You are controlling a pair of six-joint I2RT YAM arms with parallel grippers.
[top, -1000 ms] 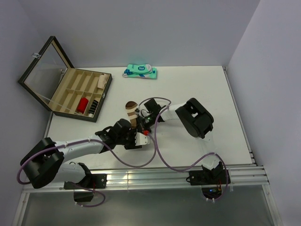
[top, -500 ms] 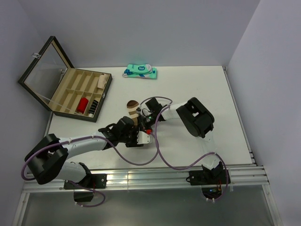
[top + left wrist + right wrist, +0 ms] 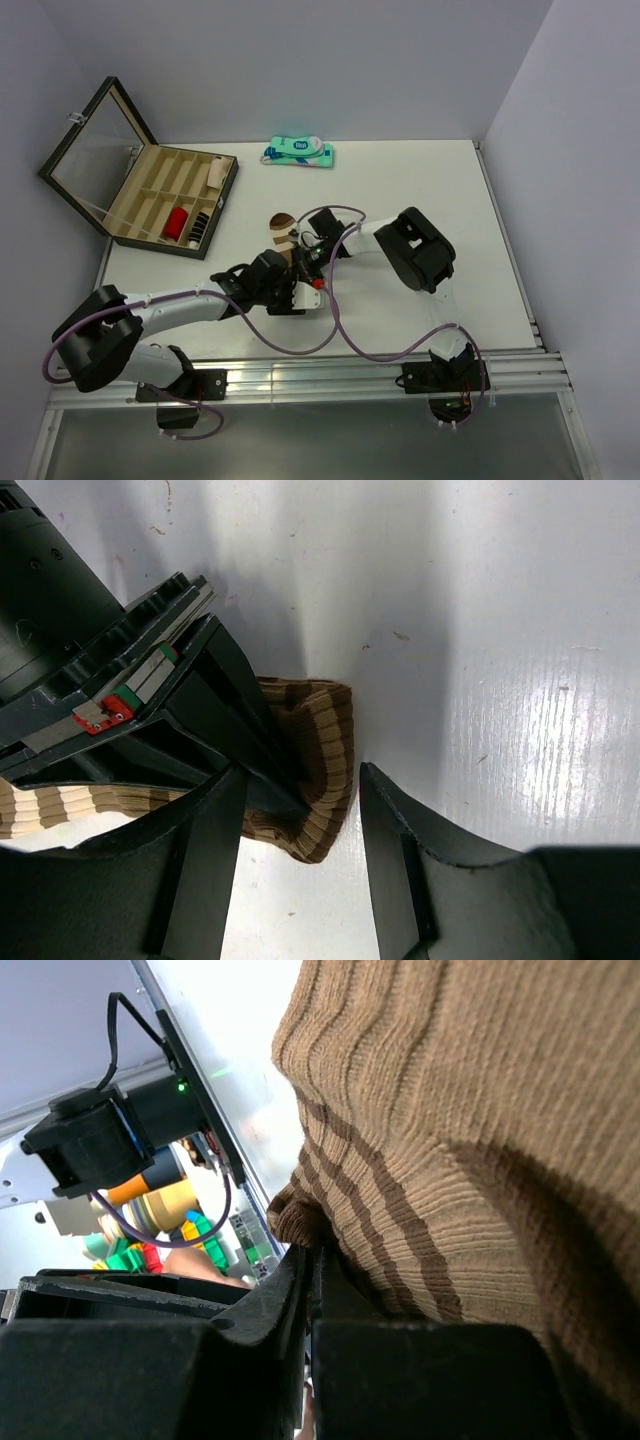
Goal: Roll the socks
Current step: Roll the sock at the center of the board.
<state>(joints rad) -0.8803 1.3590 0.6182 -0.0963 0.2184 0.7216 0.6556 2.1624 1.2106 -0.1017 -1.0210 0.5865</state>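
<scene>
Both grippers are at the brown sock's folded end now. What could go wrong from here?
The open left gripper straddles the brown, tan-banded knit sock beside the shut right gripper; closing may pinch that gripper's finger, not fabric. The right gripper holds only a thin fold, so a pull might slip it free.

White worktop: open wooden case at far left; teal-and-white package flat at far edge; brown sock, tan-banded, lying near the middle
</scene>
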